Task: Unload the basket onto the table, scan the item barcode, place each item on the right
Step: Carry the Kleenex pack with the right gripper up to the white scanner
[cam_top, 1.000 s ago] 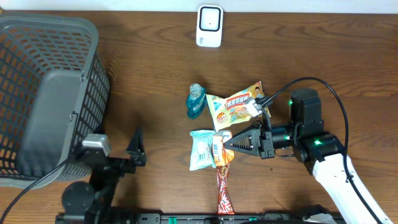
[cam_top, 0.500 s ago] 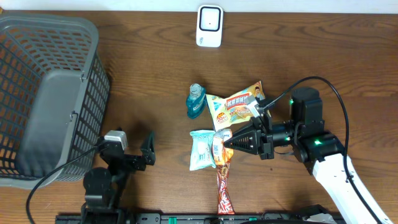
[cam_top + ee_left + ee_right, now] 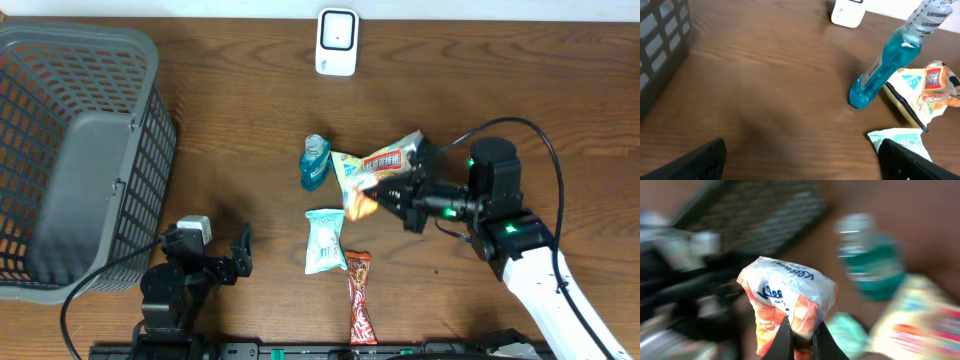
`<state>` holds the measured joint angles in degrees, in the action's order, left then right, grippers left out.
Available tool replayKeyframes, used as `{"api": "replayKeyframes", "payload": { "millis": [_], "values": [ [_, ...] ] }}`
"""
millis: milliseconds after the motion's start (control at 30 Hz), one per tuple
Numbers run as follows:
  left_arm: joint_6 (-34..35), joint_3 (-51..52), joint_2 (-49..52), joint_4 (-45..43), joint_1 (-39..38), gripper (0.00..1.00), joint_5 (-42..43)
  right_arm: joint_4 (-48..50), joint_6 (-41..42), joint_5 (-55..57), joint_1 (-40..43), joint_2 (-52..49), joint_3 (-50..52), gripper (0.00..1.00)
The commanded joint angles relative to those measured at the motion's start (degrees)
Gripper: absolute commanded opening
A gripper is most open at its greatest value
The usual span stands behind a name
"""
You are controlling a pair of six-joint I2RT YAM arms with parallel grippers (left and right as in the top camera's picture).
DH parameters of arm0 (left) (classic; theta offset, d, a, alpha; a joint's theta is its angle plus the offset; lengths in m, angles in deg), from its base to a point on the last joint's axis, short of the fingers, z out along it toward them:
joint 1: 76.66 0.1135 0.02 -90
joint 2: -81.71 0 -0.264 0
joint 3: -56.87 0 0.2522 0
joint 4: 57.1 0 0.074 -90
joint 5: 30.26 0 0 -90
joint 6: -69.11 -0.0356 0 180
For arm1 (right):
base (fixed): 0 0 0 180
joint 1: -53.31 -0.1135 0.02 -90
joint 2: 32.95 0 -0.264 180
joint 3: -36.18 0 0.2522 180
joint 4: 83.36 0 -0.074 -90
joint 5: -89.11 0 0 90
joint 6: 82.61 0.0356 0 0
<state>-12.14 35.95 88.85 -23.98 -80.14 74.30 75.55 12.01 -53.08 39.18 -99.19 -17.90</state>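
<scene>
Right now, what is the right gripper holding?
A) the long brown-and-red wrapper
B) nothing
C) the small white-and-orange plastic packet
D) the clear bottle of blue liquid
C: the right gripper is shut on the small white-and-orange plastic packet, while the clear bottle of blue liquid and the long brown-and-red wrapper are apart from it on the wooden table.

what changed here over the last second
The right gripper, already shut on the orange-and-white packet, carried it from beside the teal pack toward the table's far side, next to the snack bag. The left gripper, open, shifted a little toward the middle of the table. The bottle, teal pack, snack bag, red wrapper, scanner and basket stayed put.
</scene>
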Motion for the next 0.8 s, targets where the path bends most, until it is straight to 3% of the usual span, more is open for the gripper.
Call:
{"api": "replayKeyframes", "payload": {
  "millis": [0,133,500,633,767],
  "values": [
    [0.09,0.2,-0.04,1.64,-0.17,0.96,0.44,0.66,-2.38,22.53,-0.22,0.55,-0.11,0.01],
    [0.09,0.2,-0.04,1.64,-0.2,0.96,0.44,1.92,-6.23,31.74,-0.22,0.24,-0.11,0.01],
    [0.09,0.2,-0.04,1.64,-0.2,0.96,0.44,17.84,-10.4,38.62,-0.44,-10.01,-2.91,0.01],
    [0.09,0.2,-0.04,1.64,-0.2,0.96,0.44,14.29,-17.31,45.46,-3.82,-21.0,-14.53,0.01],
    [0.09,0.2,-0.04,1.64,-0.17,0.96,0.44,6.45,-28.68,57.35,-8.2,-34.27,-32.61,0.01]
  ]
}}
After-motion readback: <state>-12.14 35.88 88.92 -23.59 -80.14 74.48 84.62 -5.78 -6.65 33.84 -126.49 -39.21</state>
